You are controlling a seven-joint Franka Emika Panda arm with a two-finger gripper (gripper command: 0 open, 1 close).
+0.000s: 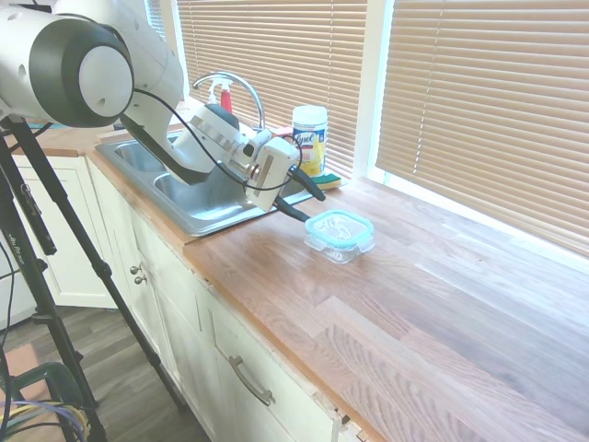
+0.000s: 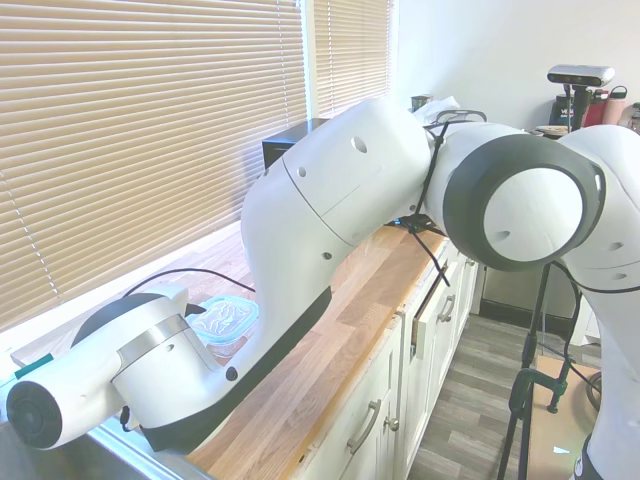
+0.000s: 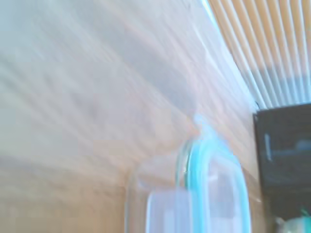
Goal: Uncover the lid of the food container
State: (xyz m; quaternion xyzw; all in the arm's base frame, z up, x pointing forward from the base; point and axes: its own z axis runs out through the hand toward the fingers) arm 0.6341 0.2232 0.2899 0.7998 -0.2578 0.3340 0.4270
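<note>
Long butcher-block wooden countertop [image 1: 442,304] over white cabinet doors with metal handles [image 1: 250,379]. Tan horizontal slatted blinds [image 1: 488,101] cover the windows behind it, daylight showing at their edges. Stainless-steel double sink [image 1: 189,198] with curved chrome tap [image 1: 241,87]. Grey wood-plank floor [image 1: 129,405].

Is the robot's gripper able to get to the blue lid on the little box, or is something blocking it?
Probably yes. The open gripper hangs just beside the lid, which sits on the food container. Only bare countertop lies between them; the Lysol canister stands farther back.
</note>
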